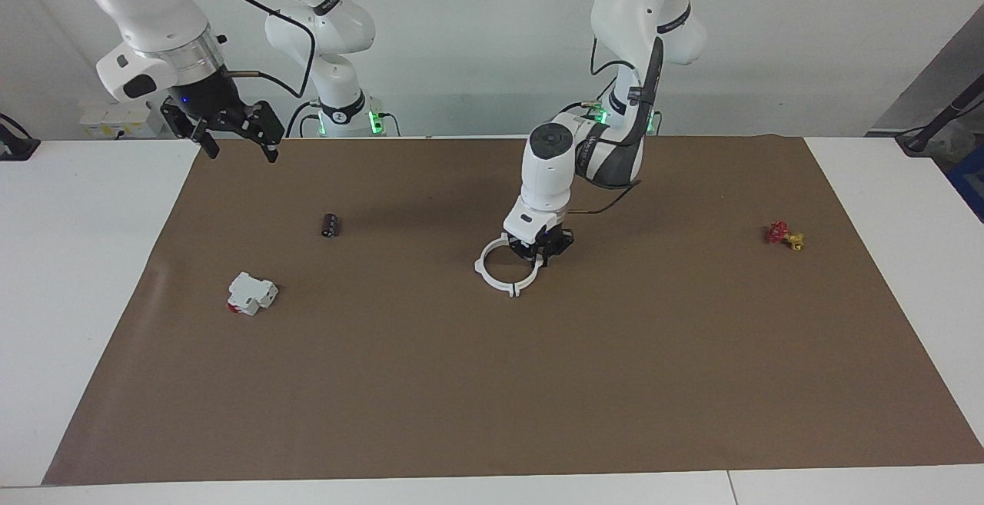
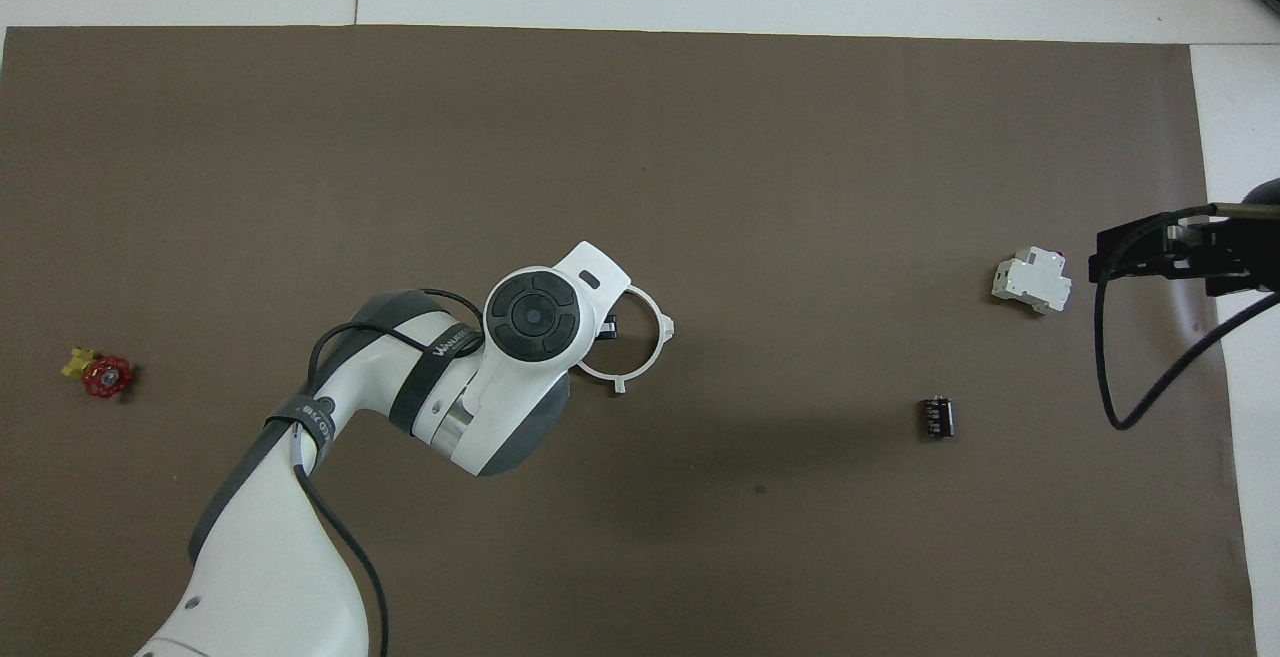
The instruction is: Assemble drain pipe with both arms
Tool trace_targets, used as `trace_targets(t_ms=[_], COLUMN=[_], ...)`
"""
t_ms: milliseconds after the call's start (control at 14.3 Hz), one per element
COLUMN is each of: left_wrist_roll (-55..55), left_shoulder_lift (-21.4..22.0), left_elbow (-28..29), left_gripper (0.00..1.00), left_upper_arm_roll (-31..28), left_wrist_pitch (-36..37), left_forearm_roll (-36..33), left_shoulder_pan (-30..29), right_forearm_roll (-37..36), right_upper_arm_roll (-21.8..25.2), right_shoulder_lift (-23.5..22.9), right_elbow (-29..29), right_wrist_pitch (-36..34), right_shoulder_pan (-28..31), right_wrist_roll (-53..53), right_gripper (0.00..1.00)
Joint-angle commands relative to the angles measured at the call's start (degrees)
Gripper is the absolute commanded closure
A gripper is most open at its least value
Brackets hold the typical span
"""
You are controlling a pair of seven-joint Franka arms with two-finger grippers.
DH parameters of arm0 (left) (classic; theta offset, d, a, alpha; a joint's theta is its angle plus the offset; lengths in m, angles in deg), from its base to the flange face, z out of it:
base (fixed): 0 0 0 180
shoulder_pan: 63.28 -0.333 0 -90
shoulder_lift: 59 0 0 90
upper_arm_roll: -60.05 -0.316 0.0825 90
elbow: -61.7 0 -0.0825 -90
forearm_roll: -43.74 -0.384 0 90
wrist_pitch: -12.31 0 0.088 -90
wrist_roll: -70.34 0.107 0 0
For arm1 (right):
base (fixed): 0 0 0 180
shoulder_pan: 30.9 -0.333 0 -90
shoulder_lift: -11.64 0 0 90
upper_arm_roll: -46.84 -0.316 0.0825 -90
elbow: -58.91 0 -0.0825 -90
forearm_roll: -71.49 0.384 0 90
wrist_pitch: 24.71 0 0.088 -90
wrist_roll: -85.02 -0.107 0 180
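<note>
The drain pipe (image 1: 503,268) lies flat on the brown mat near the middle of the table (image 1: 92,259), and its two white half-rings now read as one closed ring. At the joint farther from the robots the end tabs (image 1: 513,290) sit together with no gap showing between them. The joint nearer to the robots is partly hidden under the left arm's wrist, so whether that pair of tabs has fully met cannot be told.

The left gripper (image 1: 540,254) is down on the ring's half toward the left arm's end of the table, its fingertips pinched tight on the thin arc. The right gripper (image 1: 234,136) waits up in the air over the mat's edge at the right arm's end, jaws spread wide and empty.

As a judgement, the joining looks nearly or wholly done: what seems left is to confirm that the hidden joint is seated, let go of the arc and lift the left arm clear.

A white block with a red mark (image 1: 251,294) and a small black cylinder (image 1: 330,225) lie well apart from the ring toward the right arm's end; a red and yellow valve (image 1: 784,235) lies toward the left arm's end.
</note>
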Motion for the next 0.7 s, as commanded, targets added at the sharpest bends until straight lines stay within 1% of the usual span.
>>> trace_targets(t_ms=[0,628], left_wrist_roll=[-0.14,0.48], left_shoulder_lift=[-0.68,-0.68], left_elbow=[0.64,0.64], left_gripper=[1.00,1.00], left_upper_arm_roll=[0.08,0.08], left_wrist_pitch=[-1.93,-2.02], left_forearm_roll=[1.87,1.87], left_shoulder_pan=[1.29,1.47], right_forearm_roll=[0.09,0.01], right_upper_arm_roll=[-0.10,-0.10], right_shoulder_lift=[0.48,0.48], right_elbow=[-0.41,-0.41], right_wrist_pitch=[0.08,0.08], right_shoulder_pan=[0.16,0.25], right_wrist_roll=[0.99,0.99], right_gripper=[0.00,0.00])
